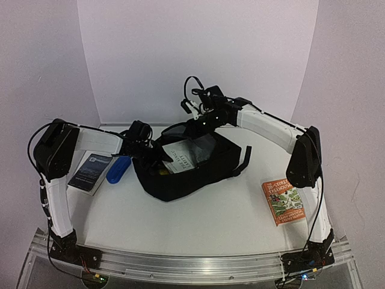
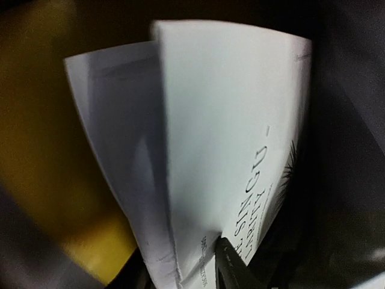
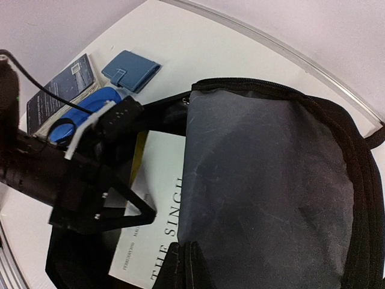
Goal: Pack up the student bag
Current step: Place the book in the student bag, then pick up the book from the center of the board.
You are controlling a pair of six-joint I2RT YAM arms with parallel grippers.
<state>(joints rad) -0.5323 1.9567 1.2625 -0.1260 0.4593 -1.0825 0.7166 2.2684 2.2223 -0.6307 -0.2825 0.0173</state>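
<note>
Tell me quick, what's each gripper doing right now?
Left gripper: closed, holding the book.
Right gripper: closed on the bag, lifting its flap open.

walls [image 1: 198, 54]: plain pale lilac-white, three sides; table [image 1: 210, 223]: white, straight back edge; near edge: aluminium rail [image 1: 192, 262]; light: even

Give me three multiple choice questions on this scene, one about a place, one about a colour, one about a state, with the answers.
1. Where is the orange book? A in the student bag; B on the table, right of the bag; C on the table, left of the bag.
2. The oblong case is which colour? A blue; B red; C green.
3. The bag is: A zipped shut; B upside down; C open.
B, it lies flat on the table's right side; A, plainly blue; C, a white book shows inside.
</note>
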